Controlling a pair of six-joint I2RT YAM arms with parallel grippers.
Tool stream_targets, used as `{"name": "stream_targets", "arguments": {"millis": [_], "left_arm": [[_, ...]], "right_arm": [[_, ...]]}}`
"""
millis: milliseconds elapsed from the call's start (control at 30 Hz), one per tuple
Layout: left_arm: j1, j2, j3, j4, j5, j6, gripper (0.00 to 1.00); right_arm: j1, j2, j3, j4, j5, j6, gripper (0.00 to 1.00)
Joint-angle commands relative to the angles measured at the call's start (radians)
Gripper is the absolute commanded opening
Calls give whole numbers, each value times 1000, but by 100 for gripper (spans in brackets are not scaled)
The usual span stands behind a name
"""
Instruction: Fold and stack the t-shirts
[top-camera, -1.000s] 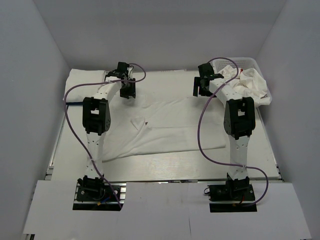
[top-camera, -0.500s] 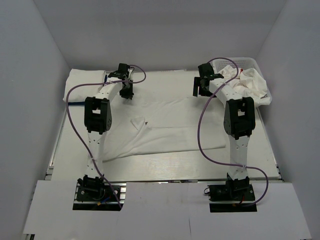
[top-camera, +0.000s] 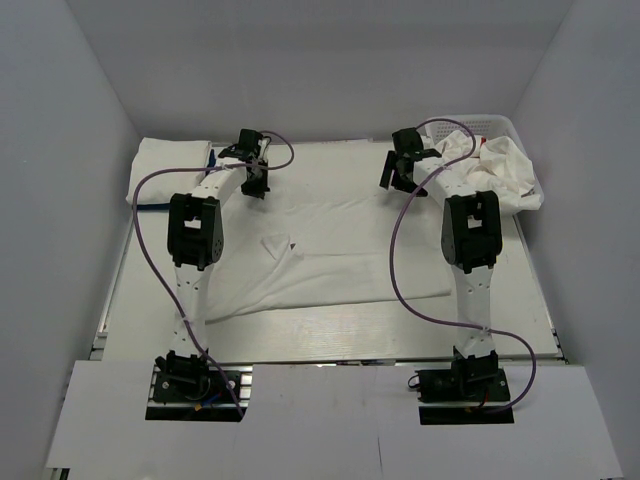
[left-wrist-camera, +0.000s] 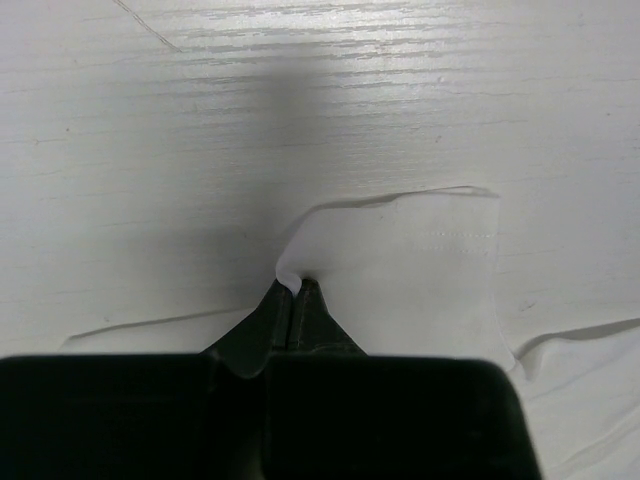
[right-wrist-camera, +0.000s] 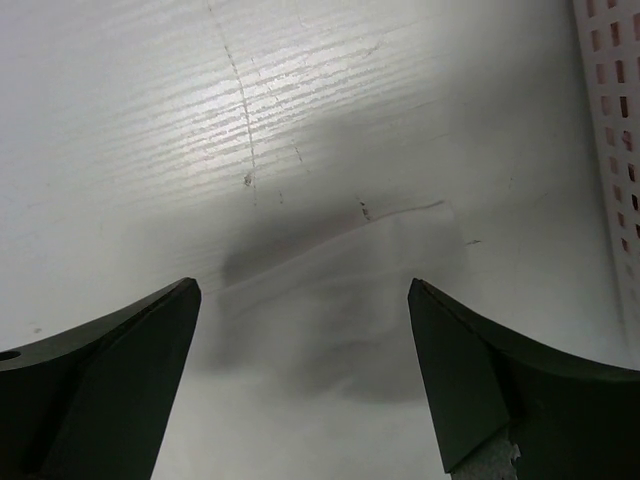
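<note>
A plain white t-shirt (top-camera: 330, 250) lies spread flat across the middle of the table. My left gripper (top-camera: 257, 186) is down at its far left corner, shut on a small pinch of the cloth. In the left wrist view the closed tips (left-wrist-camera: 297, 287) hold a raised fold of the shirt (left-wrist-camera: 400, 270). My right gripper (top-camera: 394, 176) hovers open over the shirt's far right corner. In the right wrist view the gripper (right-wrist-camera: 305, 290) has its fingers wide apart, with the flat white cloth corner (right-wrist-camera: 350, 290) below and nothing held.
A white mesh basket (top-camera: 505, 127) at the back right holds crumpled white shirts (top-camera: 500, 170); its wall (right-wrist-camera: 612, 120) shows at the right wrist view's edge. Folded white cloth (top-camera: 170, 160) lies at the back left, with a blue edge (top-camera: 150, 205) beneath it.
My left gripper has closed on the shirt's far left corner. My right gripper shifted slightly to the left and down, still open.
</note>
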Motion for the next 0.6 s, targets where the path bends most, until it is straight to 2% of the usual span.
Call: {"name": "stream_targets", "arguments": {"millis": [0, 433, 567], "left_arm": [[0, -90, -27, 24, -32, -4, 0], [0, -120, -27, 14, -41, -14, 0], [0, -121, -27, 14, -18, -5, 0]], "right_arm": [[3, 8, 46, 58, 11, 113, 90], [2, 79, 41, -2, 86, 143, 90], [5, 94, 44, 3, 68, 144, 80]]}}
